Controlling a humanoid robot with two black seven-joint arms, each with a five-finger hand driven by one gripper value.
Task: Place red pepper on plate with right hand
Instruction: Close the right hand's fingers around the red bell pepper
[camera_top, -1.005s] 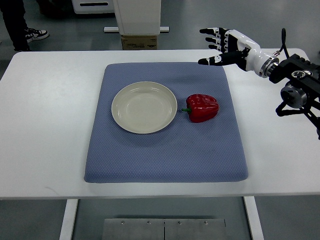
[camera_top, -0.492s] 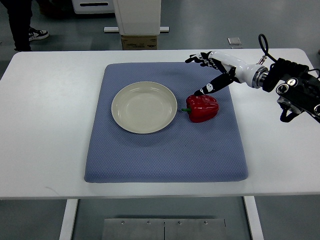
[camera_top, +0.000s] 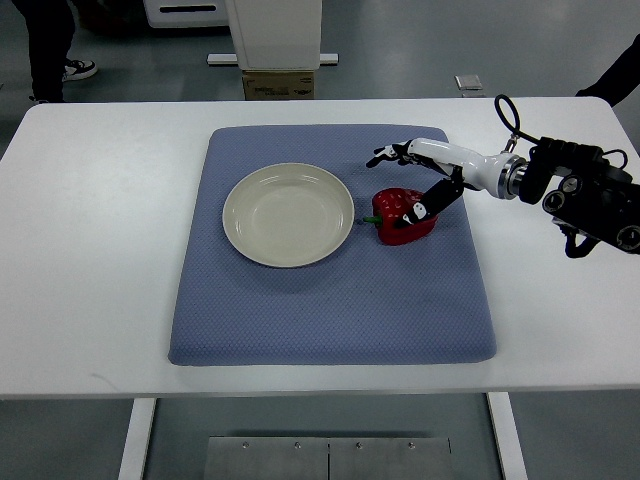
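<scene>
The pepper (camera_top: 403, 215) lies on its side on the blue mat (camera_top: 330, 300), just right of the plate (camera_top: 288, 214), its green stem pointing at the plate's rim without clearly touching it. The plate holds nothing.

The right hand (camera_top: 420, 180) is spread over the pepper, not closed on it. The thumb (camera_top: 428, 203) slants down onto the pepper's upper right side, its black tip against the red skin. The fingers (camera_top: 388, 154) reach out past the pepper's far edge and appear clear of it. So the hand touches the pepper but has no grip.

Whether the palm rests on the pepper cannot be told from this steep view, and the fingers overlap one another so they are hard to count. The right arm (camera_top: 585, 190) is cut off at the picture's right edge. A person's legs and a shoe (camera_top: 72, 70) are cropped at the top left corner, beyond the table (camera_top: 90, 250).

Half a second ago the hand sat higher and farther back, its thumb tip only at the pepper's top edge; it has since come down and forward. The pepper and plate have not shifted.
</scene>
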